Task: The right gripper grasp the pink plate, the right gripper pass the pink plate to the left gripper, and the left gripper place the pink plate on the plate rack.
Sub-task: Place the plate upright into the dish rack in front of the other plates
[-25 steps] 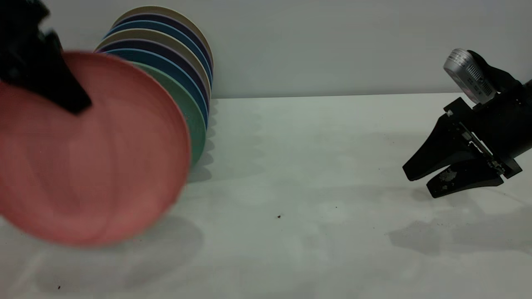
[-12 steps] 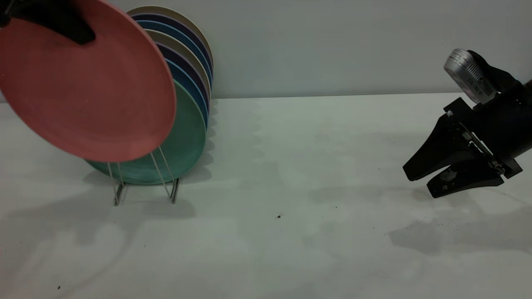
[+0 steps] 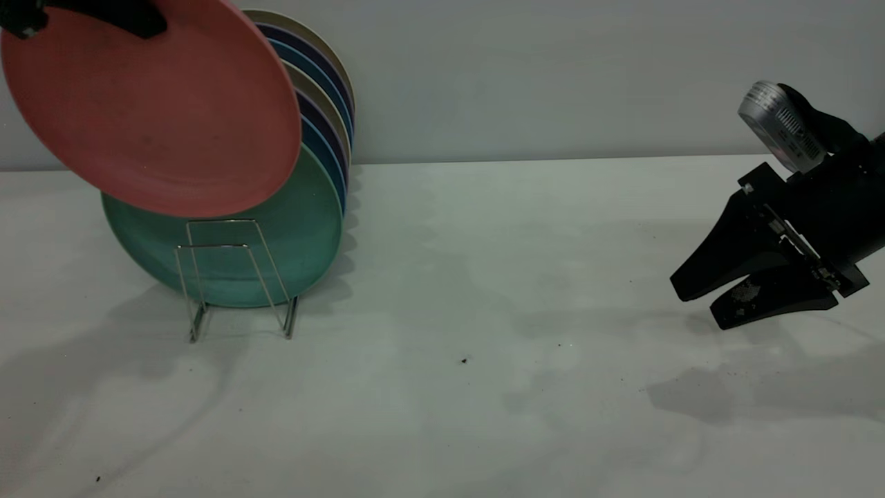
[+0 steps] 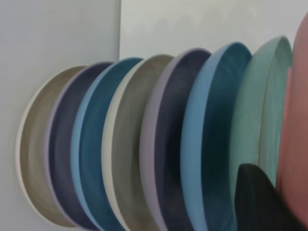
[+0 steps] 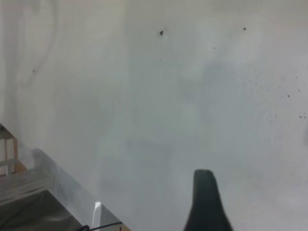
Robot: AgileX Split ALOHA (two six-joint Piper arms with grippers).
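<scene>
Left end effector [image 3: 90, 17] raised, clamped; right end effector [image 3: 698, 301] low, parted.

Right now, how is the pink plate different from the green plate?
The pink plate is up in the air, held at its top edge by the left gripper; the green plate stands in the rack. The pink plate leans over, while the green plate stands nearly upright behind the front wire loops. Both are round and look about the same size.

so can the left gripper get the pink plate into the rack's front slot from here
Probably yes. The left gripper holds the pink plate above the rack, just ahead of the green plate; the two front wire loops stand empty.
</scene>
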